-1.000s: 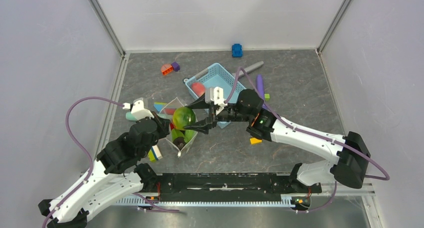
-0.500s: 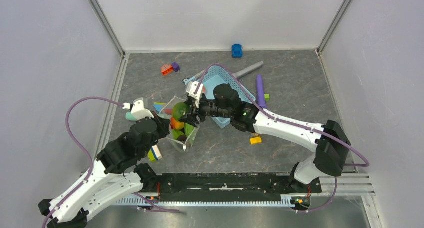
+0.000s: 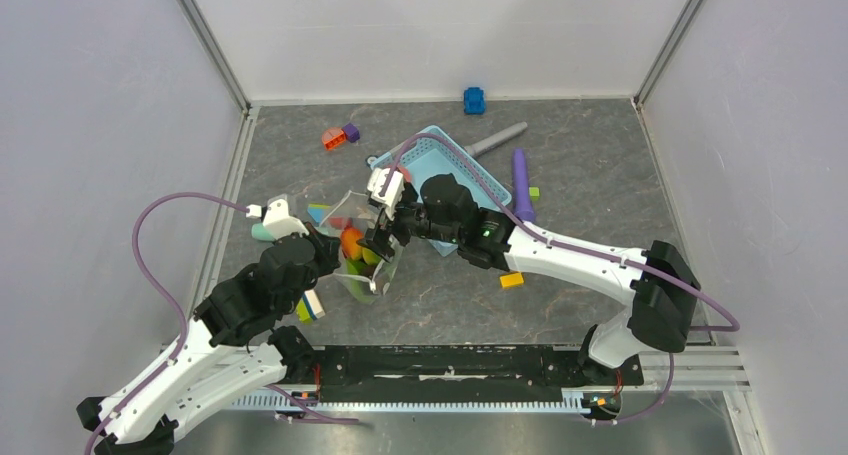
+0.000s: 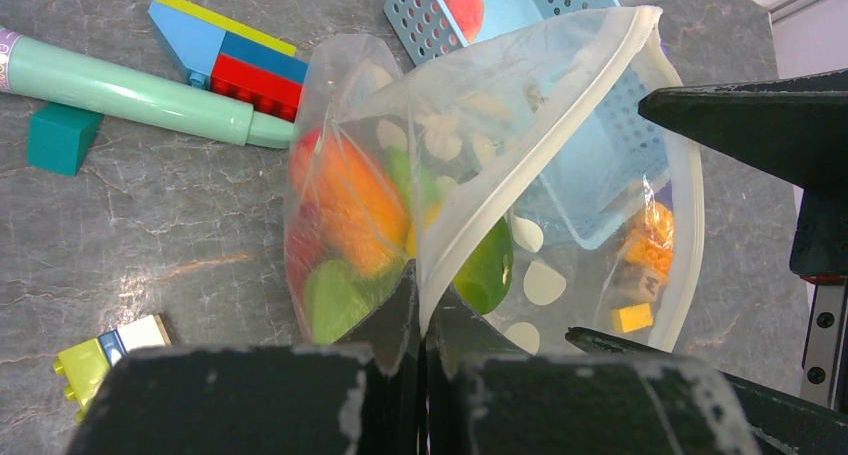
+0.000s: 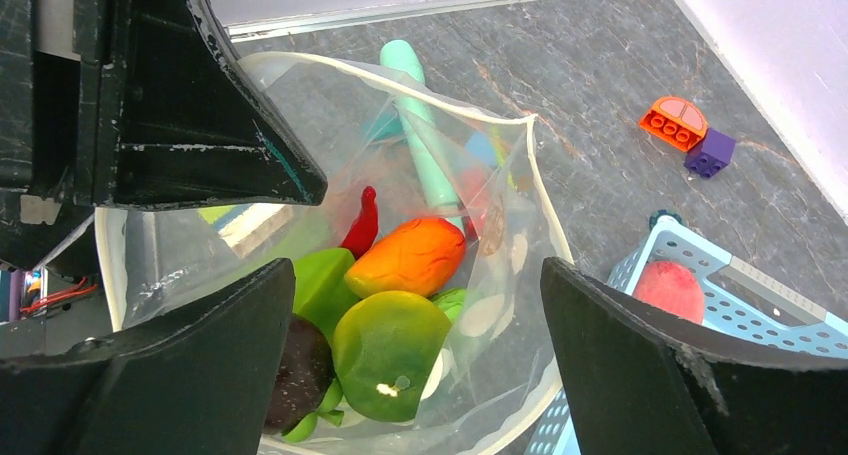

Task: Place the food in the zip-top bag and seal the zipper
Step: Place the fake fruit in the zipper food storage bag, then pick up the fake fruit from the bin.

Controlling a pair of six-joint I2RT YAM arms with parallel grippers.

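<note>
— Right gripper (image 3: 385,233) swung over the zip-top bag (image 4: 470,125) and popped wide, green fruit (image 5: 390,350) now inside?
— yep, left gripper (image 4: 420,315) is clamped on the bag's rim, basket (image 4: 420,20) has one pink food (image 5: 668,287) left, zipper (image 4: 480,210) unsealed, so I'd say nearly loaded, sealing all to do

Honestly, nothing here I can actually read. The bag (image 4: 560,105) only has plain white dots on it, no writing. The mint-green marker (image 4: 130,90) has a purplish band at one end that might be a label, but it's cut off and blurry. The little block (image 4: 637,278) showing through the plastic is too small to make out.
</note>
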